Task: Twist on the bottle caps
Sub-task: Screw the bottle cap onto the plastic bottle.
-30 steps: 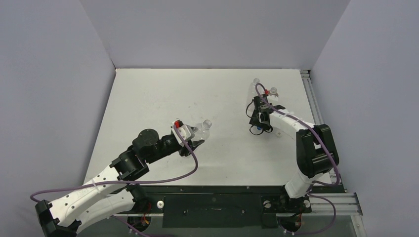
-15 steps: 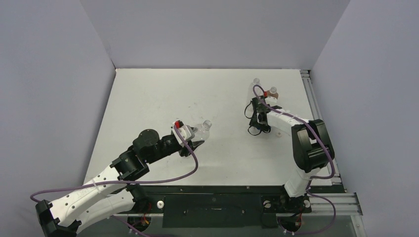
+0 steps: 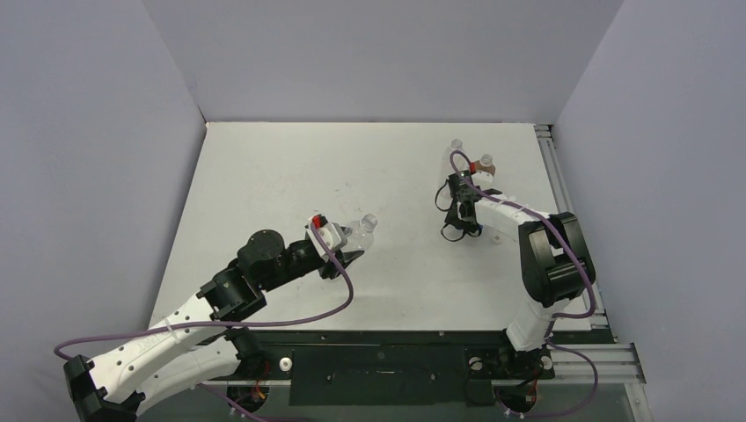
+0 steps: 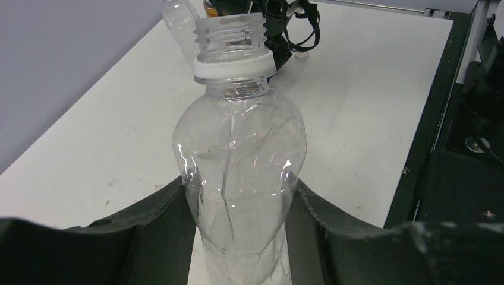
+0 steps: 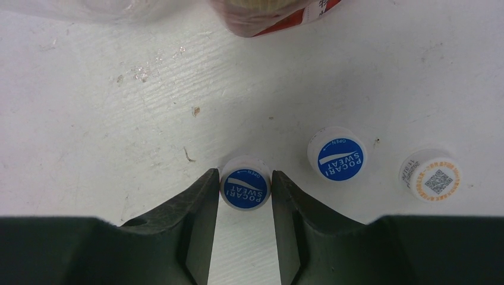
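A: Start big. How do things sit on the table (image 3: 290,176)?

B: The left gripper (image 3: 347,244) is mid-table, clamped on the belly of the clear bottle (image 3: 361,227). The right gripper (image 3: 463,223) is down at the surface well to the right. It sits just in front of the amber bottle (image 3: 486,165) and a second clear bottle (image 3: 450,163).

A: Which way does the held bottle run?

B: Its long axis leads away from the left claw, with the open neck aimed toward the right arm. The left wrist view shows bare threads above a white collar, with no cap on.

A: And the right claw?

B: Its fingers (image 5: 199,208) sit on both sides of a blue-and-white cap (image 5: 245,187). The cap rests on the table, printed top up. The claw is still part open, so I judge it not yet gripped.

A: The coming move, then?

B: Probably grip and lift it, then carry it leftward to that neck. The right arm is the nearer one to every cap.

A: Does the overhead view help?

B: Only a little for the caps, which the gripper partly hides there. The right wrist view shows them best. There is a second blue-and-white cap (image 5: 337,154) beside the claw and an orange-ringed cap (image 5: 430,179) beyond it.
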Tool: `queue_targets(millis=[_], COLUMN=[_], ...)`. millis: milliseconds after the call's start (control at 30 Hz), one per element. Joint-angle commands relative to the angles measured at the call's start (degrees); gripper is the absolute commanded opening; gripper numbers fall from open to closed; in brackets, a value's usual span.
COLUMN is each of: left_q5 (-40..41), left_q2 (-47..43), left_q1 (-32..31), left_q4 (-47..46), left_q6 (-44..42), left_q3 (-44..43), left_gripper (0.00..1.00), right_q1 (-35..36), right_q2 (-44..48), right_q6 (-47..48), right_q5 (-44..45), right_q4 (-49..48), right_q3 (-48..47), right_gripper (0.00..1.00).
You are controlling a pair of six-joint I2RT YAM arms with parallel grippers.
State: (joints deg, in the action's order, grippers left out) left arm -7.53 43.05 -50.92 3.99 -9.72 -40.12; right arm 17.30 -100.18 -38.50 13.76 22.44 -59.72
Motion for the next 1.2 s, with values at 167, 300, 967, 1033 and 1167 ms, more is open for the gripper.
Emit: queue_targets(millis=[167, 300, 967, 1033, 1167], left_q5=[-0.62, -0.65, -2.73, -3.06, -4.82], left_q2=[0.04, 0.23, 3.36, 3.61, 3.46], left_q1=[0.2, 0.2, -0.13, -0.19, -0.24], left_q4=[-2.85, -2.99, -1.69, -0.89, 0.67], left_q6=[0.15, 0.21, -5.2, -6.51, -7.79], left_q3=[-0.14, -0.07, -0.86, -1.32, -1.74], left_gripper=[0.36, 0.36, 0.36, 0.36, 0.36], right_q1=[0.49, 0.6, 6.59, 7.98, 8.9], right_q2=[1.29, 1.76, 22.87, 25.7, 30.89], right_q6=[-0.94, -0.91, 5.27, 6.18, 6.82], right_q5=[1.33, 1.41, -8.96, -13.31, -25.52], right_q4=[-2.16, -2.08, 17.51, 19.17, 19.67], right_q3=[1.89, 2.04, -10.15, -12.12, -14.65], right_gripper=[0.36, 0.32, 0.13, 0.13, 0.15])
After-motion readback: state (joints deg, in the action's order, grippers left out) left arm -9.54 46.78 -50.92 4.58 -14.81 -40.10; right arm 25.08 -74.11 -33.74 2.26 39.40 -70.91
